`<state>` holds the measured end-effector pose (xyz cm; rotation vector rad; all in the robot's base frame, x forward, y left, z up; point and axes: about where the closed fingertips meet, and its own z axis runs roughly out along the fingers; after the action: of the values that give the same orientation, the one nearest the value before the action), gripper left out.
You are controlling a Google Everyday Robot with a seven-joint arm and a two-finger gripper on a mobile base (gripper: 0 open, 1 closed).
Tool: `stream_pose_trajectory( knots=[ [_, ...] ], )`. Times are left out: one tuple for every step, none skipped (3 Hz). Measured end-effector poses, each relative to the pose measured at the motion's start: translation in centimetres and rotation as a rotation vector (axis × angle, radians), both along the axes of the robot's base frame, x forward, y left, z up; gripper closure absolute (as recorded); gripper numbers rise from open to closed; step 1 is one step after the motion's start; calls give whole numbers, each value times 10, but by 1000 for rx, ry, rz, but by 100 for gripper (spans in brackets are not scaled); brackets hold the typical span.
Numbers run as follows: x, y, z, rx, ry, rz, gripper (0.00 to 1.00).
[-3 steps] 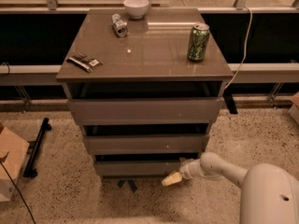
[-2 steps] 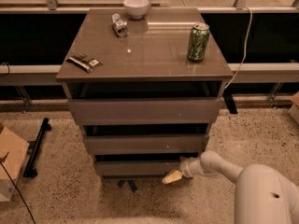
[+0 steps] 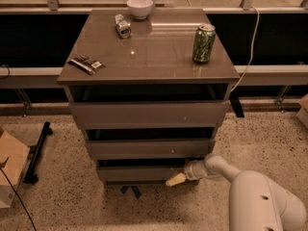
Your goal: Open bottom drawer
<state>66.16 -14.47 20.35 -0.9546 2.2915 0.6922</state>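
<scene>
The bottom drawer is the lowest of the three taupe-grey fronts of the cabinet, with a dark gap above its front. My gripper is low at the drawer's right end, its pale tip against the lower right of the front. The white arm reaches in from the bottom right. The middle drawer and the top drawer sit above, each with a dark gap over it.
On the cabinet top stand a green can, a white bowl, a small crushed can and a dark snack bar. A cardboard box and a black stand lie on the speckled floor at left.
The arm has shifted slightly. The gripper stays at the right end of the bottom drawer's front; the drawer has not visibly moved.
</scene>
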Motion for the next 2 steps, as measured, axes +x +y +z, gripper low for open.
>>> stream_pose_trajectory(
  knots=[
    [0, 0, 0, 0, 1, 0, 27],
    [0, 0, 0, 0, 1, 0, 50]
  ],
)
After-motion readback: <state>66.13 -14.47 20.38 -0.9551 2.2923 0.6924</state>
